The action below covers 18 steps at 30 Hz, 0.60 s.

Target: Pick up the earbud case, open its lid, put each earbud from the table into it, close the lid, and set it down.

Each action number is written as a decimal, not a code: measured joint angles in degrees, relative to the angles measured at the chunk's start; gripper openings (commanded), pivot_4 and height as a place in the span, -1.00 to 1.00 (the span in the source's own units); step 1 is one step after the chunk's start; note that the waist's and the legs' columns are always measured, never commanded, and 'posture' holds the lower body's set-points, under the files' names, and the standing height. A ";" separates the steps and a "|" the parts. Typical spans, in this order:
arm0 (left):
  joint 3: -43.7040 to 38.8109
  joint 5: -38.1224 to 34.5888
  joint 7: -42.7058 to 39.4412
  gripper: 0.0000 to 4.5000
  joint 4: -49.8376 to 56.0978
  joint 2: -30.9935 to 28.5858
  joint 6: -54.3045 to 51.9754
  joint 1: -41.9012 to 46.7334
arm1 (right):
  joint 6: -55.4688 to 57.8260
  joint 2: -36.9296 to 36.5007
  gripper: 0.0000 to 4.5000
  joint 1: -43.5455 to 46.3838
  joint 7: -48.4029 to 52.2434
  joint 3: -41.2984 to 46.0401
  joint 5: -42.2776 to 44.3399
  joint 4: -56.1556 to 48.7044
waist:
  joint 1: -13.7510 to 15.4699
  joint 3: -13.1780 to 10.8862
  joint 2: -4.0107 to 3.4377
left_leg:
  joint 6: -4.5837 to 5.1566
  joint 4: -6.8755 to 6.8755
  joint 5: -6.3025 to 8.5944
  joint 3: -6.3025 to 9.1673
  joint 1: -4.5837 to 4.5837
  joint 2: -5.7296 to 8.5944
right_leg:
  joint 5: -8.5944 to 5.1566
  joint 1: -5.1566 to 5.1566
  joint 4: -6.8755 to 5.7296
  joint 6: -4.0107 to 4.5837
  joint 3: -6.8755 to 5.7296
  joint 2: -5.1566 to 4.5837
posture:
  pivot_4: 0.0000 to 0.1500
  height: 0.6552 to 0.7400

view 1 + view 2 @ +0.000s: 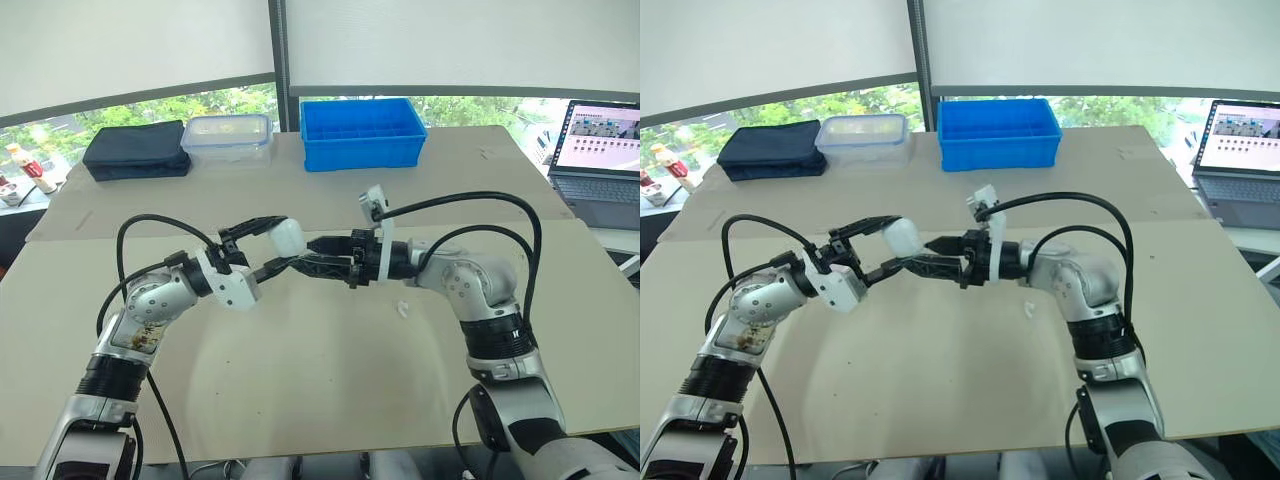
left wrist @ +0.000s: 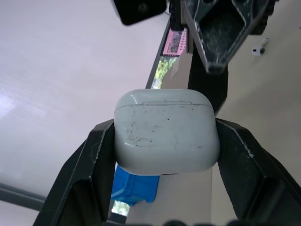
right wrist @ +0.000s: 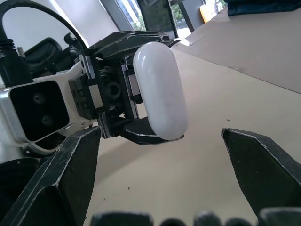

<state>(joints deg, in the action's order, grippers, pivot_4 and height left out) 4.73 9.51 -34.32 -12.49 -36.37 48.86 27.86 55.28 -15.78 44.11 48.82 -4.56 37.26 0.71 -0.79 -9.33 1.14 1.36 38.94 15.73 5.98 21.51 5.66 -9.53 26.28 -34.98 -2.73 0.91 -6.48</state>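
- Earbud case (image 2: 167,132): pinched at its sides in my left claw (image 1: 268,245), lid (image 2: 165,98) pointing outward.
- Right claw (image 1: 316,252): spread, facing that lid, just beside it.

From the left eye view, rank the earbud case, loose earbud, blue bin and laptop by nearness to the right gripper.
1. earbud case, just ahead of the right gripper, in the left gripper.
2. loose earbud, on the table by the right arm.
3. blue bin, at the far edge.
4. laptop, far right.
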 measured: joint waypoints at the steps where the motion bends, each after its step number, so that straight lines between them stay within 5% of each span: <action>1: 0.27 0.00 0.00 0.15 -0.33 0.00 0.46 0.16 | 0.00 0.22 1.00 0.00 -0.10 -0.17 -0.01 0.00 | -0.02 0.00 0.00 | 0.00 0.00 0.00 0.00 0.00 0.00 | 0.00 0.00 0.00 0.00 0.00 0.01 | 1.00 1.00; 11: 1.98 0.42 0.12 0.15 -1.95 0.00 5.69 1.09 | -0.10 1.72 1.00 0.36 -0.48 -1.30 -0.10 0.56 | -0.14 0.00 0.00 | 0.00 0.01 0.00 0.00 -0.01 0.00 | 0.00 0.00 -0.01 0.00 0.00 0.03 | 1.00 1.00; 18: 2.87 0.92 0.39 0.15 -1.95 -0.01 6.26 1.09 | -0.05 1.74 0.00 0.44 -0.79 -1.12 0.01 0.81 | -0.18 0.00 0.00 | -0.01 0.01 -0.01 0.00 -0.01 0.00 | 0.00 0.00 -0.03 0.00 0.00 0.04 | 1.00 1.00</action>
<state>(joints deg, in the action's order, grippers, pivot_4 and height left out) 7.60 10.43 -33.93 -14.44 -36.38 55.12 28.95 55.24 -14.04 44.55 48.03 -5.68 37.27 1.52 -0.97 -9.33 1.14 1.36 38.95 15.72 5.98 21.50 5.66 -9.53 26.28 -35.01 -2.73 0.91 -6.44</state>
